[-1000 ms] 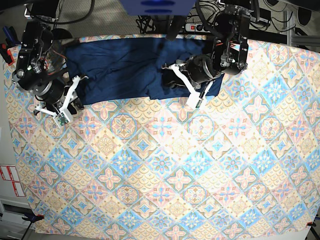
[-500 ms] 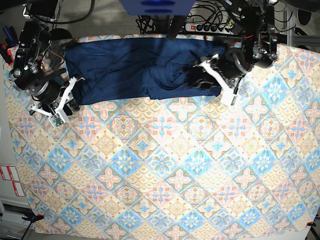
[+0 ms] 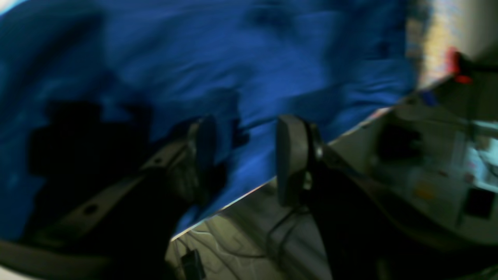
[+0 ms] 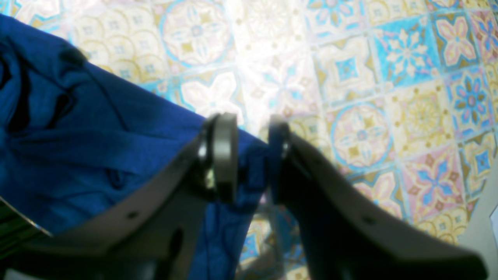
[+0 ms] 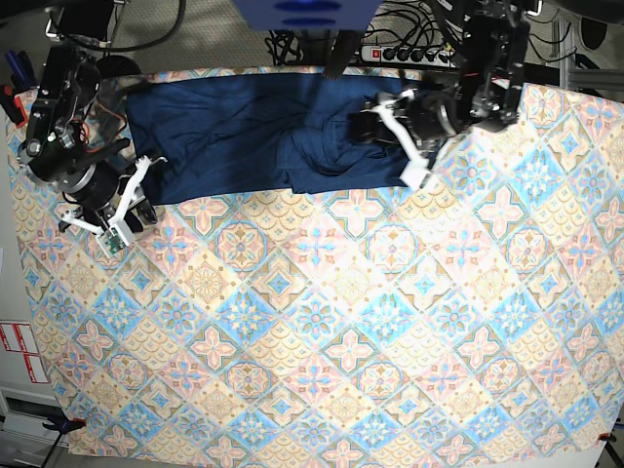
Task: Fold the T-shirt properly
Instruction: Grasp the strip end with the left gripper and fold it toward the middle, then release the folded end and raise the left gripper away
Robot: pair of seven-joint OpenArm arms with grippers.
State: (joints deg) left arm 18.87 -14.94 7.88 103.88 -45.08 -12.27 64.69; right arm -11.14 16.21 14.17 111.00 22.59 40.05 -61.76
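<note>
The dark navy T-shirt [image 5: 224, 127] lies spread along the table's far edge, bunched into wrinkles near its middle. My left gripper [image 5: 387, 139] hovers over the shirt's right part, open. In the left wrist view its fingers [image 3: 290, 155] stand apart, with blurred blue T-shirt [image 3: 272, 58] fabric and some floor behind the gap. My right gripper [image 5: 141, 207] is at the shirt's near-left corner. In the right wrist view its pads [image 4: 225, 155] stand apart, and the T-shirt's corner lies beneath them.
A pastel tile-print cloth [image 5: 322, 322] covers the whole table and fills the right wrist view [image 4: 350, 77]. A power strip [image 5: 400, 51] and cables lie behind the far edge. Floor and cables [image 3: 249, 233] show past that edge in the left wrist view.
The left gripper opened and let go of the shirt. It swung right, then back left toward the far edge. The shirt's right part stayed about where it was. The right gripper shifted slightly left.
</note>
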